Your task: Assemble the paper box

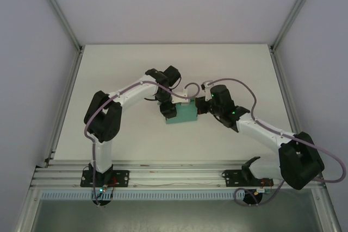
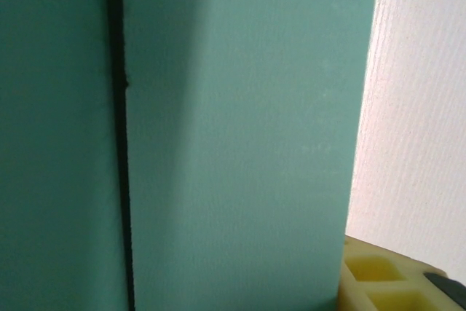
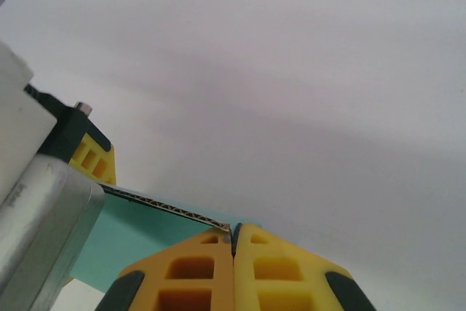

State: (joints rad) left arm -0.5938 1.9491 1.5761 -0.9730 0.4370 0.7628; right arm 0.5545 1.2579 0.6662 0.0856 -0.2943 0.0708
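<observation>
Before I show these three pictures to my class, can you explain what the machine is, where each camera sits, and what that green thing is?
These are two robot arms bolted to a table. The overhead picture looks down on both; the other two come from cameras on the wrists. The green thing is a paper box made of thin card, in the middle of the table. The left gripper is at its left edge, its camera pressed close to the card. The right gripper, with yellow fingers, looks pinched shut on the card's edge.

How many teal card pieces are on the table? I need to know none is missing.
1: the paper box lies mid-table between the left gripper and right gripper. Parts may be hidden beneath the grippers.
</observation>
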